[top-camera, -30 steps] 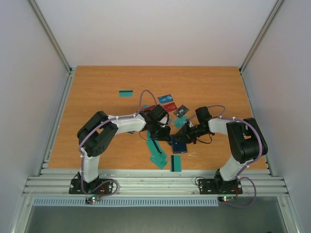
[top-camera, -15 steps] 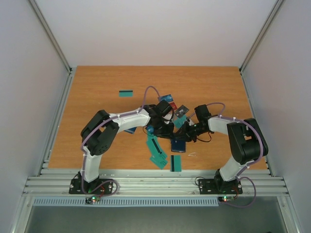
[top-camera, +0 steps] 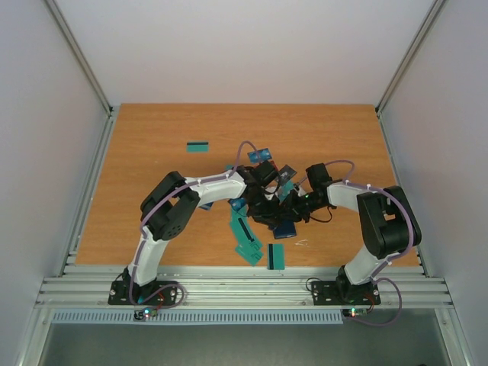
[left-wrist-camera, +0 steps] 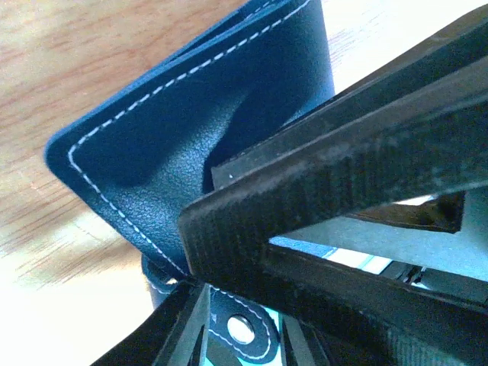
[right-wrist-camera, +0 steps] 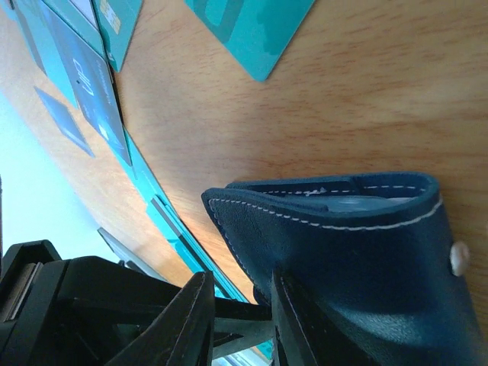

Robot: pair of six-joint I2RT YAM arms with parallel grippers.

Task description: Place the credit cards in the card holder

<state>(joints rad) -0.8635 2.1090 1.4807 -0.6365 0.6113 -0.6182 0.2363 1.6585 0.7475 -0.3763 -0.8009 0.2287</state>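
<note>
The navy card holder (top-camera: 282, 227) lies mid-table between both grippers. My right gripper (top-camera: 293, 212) clamps it: in the left wrist view one of its black fingers (left-wrist-camera: 320, 175) dents the holder's stitched face (left-wrist-camera: 175, 137). In the right wrist view the holder (right-wrist-camera: 366, 259) lies against the inner side of my right gripper (right-wrist-camera: 240, 320). My left gripper (top-camera: 267, 204) is pressed up to the holder from the left. Its jaws (left-wrist-camera: 242, 335) stand close together around the clasp tab (left-wrist-camera: 240, 329), with teal showing behind. Credit cards lie around: teal (top-camera: 242, 227), teal (top-camera: 275, 257), blue (top-camera: 260, 155).
A lone teal card (top-camera: 198, 146) lies far left on the wooden table (top-camera: 152, 130). More teal cards (right-wrist-camera: 252, 30) show beyond the holder in the right wrist view. Metal rails (top-camera: 229, 286) run along the near edge, and white walls close in both sides.
My left gripper has moved right, from beside the teal cards up against the card holder and the right gripper. The right gripper and holder have hardly moved.
</note>
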